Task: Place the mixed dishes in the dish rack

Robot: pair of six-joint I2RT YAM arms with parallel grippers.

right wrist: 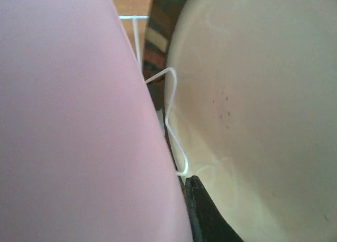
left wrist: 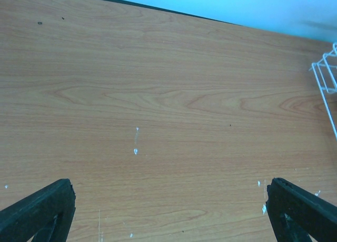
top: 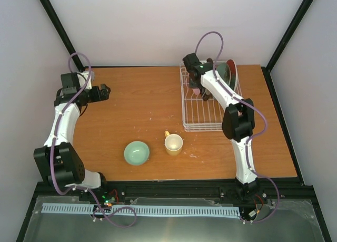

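Looking out from the near edge of the desk (top: 142,105), I am seeing the small green bowl (top: 137,152) sitting upright on the wood. The cream-yellow mug (top: 173,144) is standing mouth-up near the bowl's right side, apart from it, with its handle pointing away from me. Neither one is sitting in the rack.

Farther out on the left, the left tool (left wrist: 169,185) is hanging released over bare wood. Its two dark fingers are standing wide apart at the bottom corners of the left wrist view with nothing between them. A white corner of the dish rack (top: 202,115) is showing at the right edge of that view.

The rack is sitting on the right half of the desk, just beyond the mug and not touching it. The right arm is reaching over it, and the right tool (top: 202,93) is dipping down among the wires in the far half.

In the right wrist view a pink plate (right wrist: 68,126) is filling the left side. A dark-rimmed plate with a cream centre (right wrist: 253,110) is filling the right side, with a white wire loop rising between the two plates. Only one black finger (right wrist: 208,221) is showing, low beside the pink plate, but the right tool is clenched nearly shut, most likely gripping something.

At the far end of the rack, a red plate (top: 230,69) is standing on edge.
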